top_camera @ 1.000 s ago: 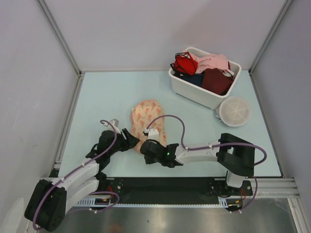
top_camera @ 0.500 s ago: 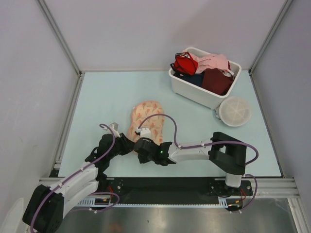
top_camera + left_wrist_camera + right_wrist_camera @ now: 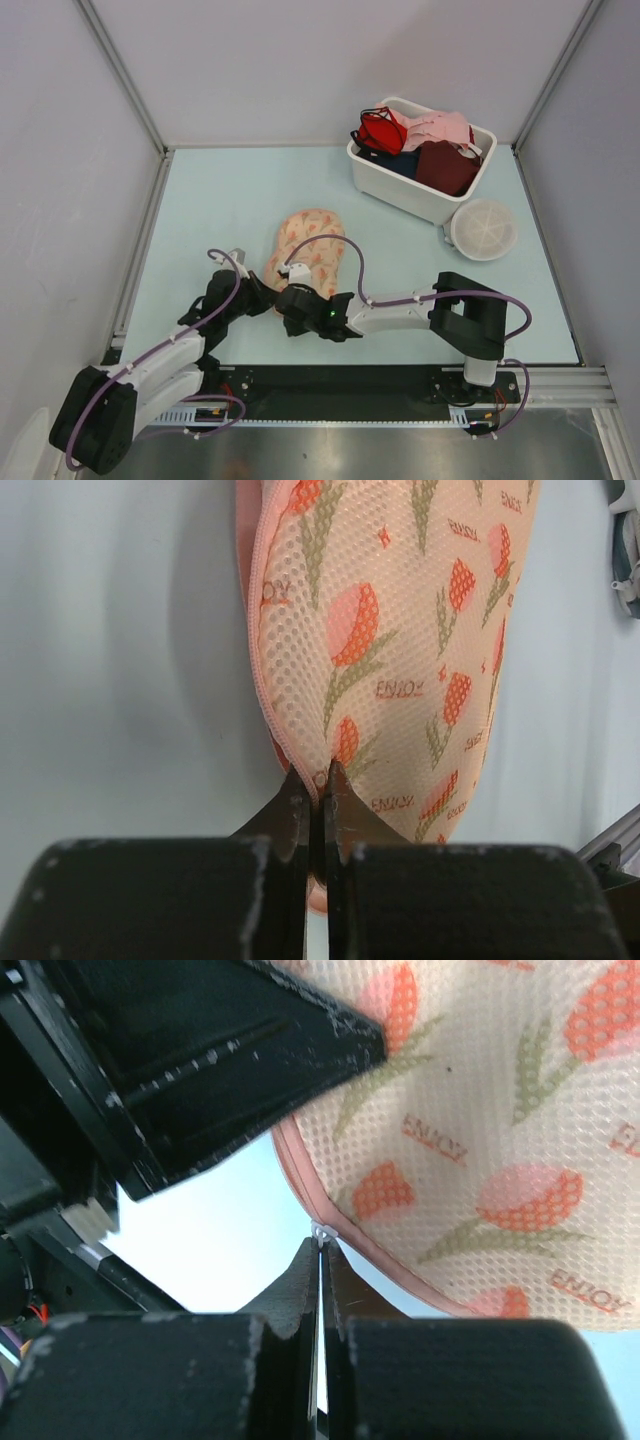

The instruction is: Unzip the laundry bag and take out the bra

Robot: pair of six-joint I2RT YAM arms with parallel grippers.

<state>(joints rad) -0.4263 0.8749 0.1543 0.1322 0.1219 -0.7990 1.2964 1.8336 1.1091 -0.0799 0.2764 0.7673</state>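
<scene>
The laundry bag [image 3: 310, 240], peach mesh with an orange tulip print, lies flat mid-table with its near end between both arms. My left gripper [image 3: 271, 299] is shut on the pink zipper seam at that near end [image 3: 318, 780]. Close beside it, my right gripper [image 3: 287, 300] is shut with its tips pinching the small white zipper pull [image 3: 322, 1230] on the bag's rim. The left gripper's black finger [image 3: 220, 1050] fills the upper left of the right wrist view. The zipper looks closed along the seam [image 3: 262, 650]. The bra is visible.
A white bin [image 3: 395, 192] at the back right holds a red bra [image 3: 381, 130], a pale pink garment [image 3: 440, 127] and dark maroon cloth [image 3: 445, 165]. A round white mesh disc [image 3: 484, 229] lies next to the bin. Metal-framed walls stand on the left, right and back.
My left gripper has closed from open onto the bag's near seam. My right gripper, shut throughout, shifted left to sit against the left one. The bag's near end moved slightly.
</scene>
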